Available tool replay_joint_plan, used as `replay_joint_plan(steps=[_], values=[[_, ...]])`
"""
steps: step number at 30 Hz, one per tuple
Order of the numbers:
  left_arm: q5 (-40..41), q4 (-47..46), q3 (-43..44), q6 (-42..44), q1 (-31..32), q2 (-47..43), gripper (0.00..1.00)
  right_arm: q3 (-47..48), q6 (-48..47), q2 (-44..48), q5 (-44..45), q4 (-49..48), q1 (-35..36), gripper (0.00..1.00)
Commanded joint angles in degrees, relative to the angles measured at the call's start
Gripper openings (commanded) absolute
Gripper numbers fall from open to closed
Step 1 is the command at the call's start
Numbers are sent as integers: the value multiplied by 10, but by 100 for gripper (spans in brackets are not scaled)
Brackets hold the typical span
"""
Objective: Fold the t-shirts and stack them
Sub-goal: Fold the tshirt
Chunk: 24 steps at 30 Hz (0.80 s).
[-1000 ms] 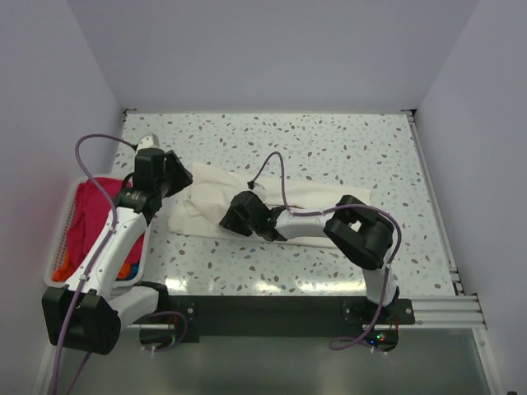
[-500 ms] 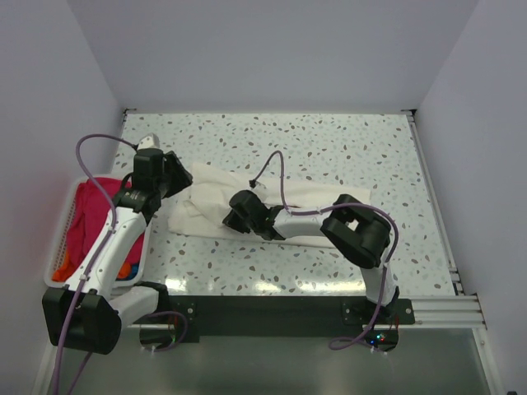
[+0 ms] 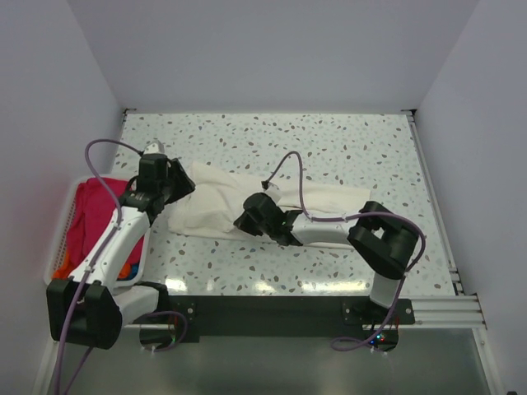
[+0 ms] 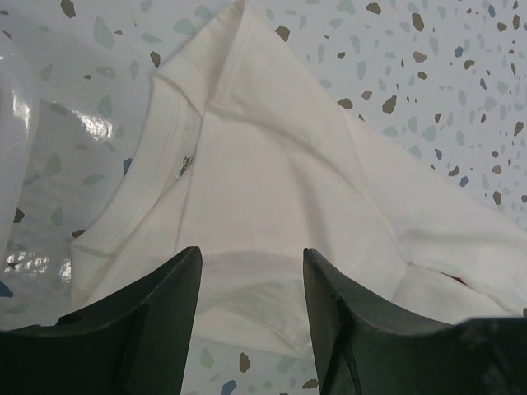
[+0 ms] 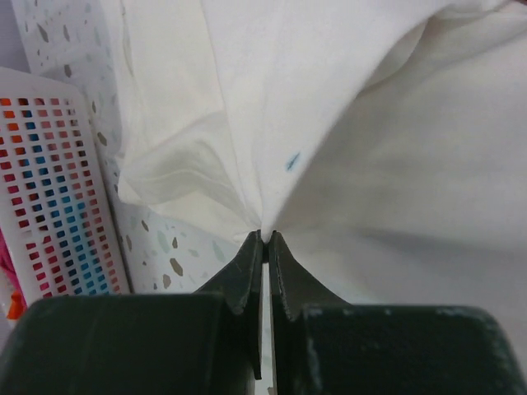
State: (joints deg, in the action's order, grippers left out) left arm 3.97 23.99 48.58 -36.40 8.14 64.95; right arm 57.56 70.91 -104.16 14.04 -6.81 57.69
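Your R fingers (image 5: 243,278) are pinched shut on a fold of the white t-shirt (image 3: 210,203). Your L fingers (image 4: 156,317) are part open, w/ the shirt under & between them on the tabletop (image 3: 329,152).

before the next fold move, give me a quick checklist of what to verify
1. Right gripper grip on the white t-shirt: ok, jaws shut on a pinch of fabric.
2. Left gripper grip: not ok, open above the collar, holding nothing.
3. Shirt lying flat: not ok, bunched and creased.
4. Shirt clear of the basket: ok, a strip of table shows between them.
5. Layers in the right pinch: cannot tell.
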Motion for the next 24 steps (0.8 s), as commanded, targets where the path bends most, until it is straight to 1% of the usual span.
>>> replay_joint_plan(steps=[1,2,4,5,7,8,9,11,12,16,19,20,21,23,24], values=[[-17,-37,-15,-3,-6,6,57,-6,-24,21,6,-7,1,0],[-20,-39,-21,-6,-6,7,57,-6,-25,18,-2,-9,1,0],[-26,-50,-29,-9,-6,11,57,-2,-35,9,-16,-12,1,5],[-29,-54,-36,-11,-6,15,57,2,-40,0,-31,-12,1,10],[-33,-64,-41,-17,-6,25,57,11,-58,-3,-35,2,1,25],[-36,-68,-45,-18,-6,28,57,11,-65,4,-34,7,1,30],[-37,-74,-49,-23,-6,39,57,13,-83,11,-31,23,1,39],[-37,-80,-53,-31,-6,49,57,21,-110,39,-17,49,1,45],[-37,-87,-55,-38,-4,61,56,24,-140,50,3,83,1,47],[-36,-99,-53,-66,4,95,50,32,-212,110,62,172,-20,48],[-3,-98,-34,-89,34,124,49,32,-272,144,73,233,-83,48],[19,-97,-28,-95,42,132,48,33,-284,149,71,250,-127,48],[29,-93,-21,-108,60,152,48,31,-312,155,69,272,-149,48],[63,-84,3,-123,71,176,47,34,-335,164,91,301,-200,48],[73,-79,9,-140,79,199,46,33,-354,167,101,314,-212,49]])
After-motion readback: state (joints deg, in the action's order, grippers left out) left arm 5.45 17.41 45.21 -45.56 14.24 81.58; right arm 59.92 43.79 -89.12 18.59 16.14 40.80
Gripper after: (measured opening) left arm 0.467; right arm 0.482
